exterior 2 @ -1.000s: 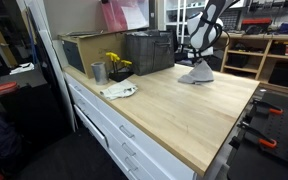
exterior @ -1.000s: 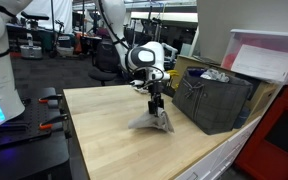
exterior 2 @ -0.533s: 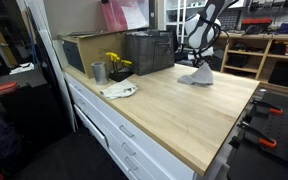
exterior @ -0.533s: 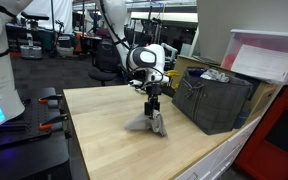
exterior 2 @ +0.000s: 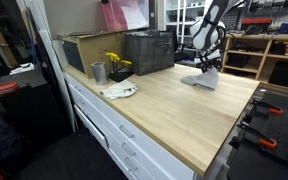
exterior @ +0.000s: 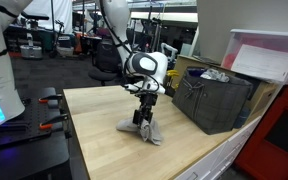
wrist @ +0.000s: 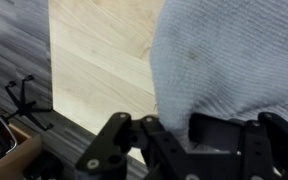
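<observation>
Cloth: We see a grey cloth point(exterior: 148, 132) lying in a low, rumpled heap on the wooden bench point(exterior: 94, 135). It is apart from every edge, and in the wrist view it fills the right half point(wrist: 224, 60).
Pincer: Our pincer point(exterior: 141, 118) stands down on the cloth, pointing at the bench. Its jaws look narrow and appear to pinch a fold of the fabric between them point(wrist: 196, 128).
Neighbours: A dark crate point(exterior: 216, 102) stands near the cloth without touching it. A metal cup point(exterior 2: 98, 72) and some yellow things point(exterior 2: 114, 62) are well apart, at the other end of the bench.
Step in hand: We judge this to be handling the cloth low over the bench.
Doing it well: We want a firm bite on one fold only, with the fingertips just clear of the wood.
Pace: We should travel slowly and level, so the trailing fabric spreads rather than bunches.
Risk: A thin fold could slip out, or a loose corner could snag the crate.
</observation>
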`<action>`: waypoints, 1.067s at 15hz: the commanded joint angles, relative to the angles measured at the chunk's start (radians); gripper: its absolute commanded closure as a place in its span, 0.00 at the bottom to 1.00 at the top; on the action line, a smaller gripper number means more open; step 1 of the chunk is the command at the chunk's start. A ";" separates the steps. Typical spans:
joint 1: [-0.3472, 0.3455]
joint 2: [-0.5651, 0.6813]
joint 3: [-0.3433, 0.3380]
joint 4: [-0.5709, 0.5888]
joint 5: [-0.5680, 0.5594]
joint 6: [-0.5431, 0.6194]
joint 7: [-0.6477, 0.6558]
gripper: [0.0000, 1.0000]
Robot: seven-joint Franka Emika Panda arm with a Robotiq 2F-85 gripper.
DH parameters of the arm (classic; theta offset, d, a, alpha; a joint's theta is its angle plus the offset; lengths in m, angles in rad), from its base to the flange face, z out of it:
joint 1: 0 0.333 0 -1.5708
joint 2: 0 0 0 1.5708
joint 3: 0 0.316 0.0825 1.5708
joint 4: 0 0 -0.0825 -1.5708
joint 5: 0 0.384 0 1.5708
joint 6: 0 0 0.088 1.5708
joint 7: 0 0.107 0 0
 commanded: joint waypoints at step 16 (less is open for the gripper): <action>-0.100 -0.060 0.158 0.084 -0.082 0.148 0.058 0.00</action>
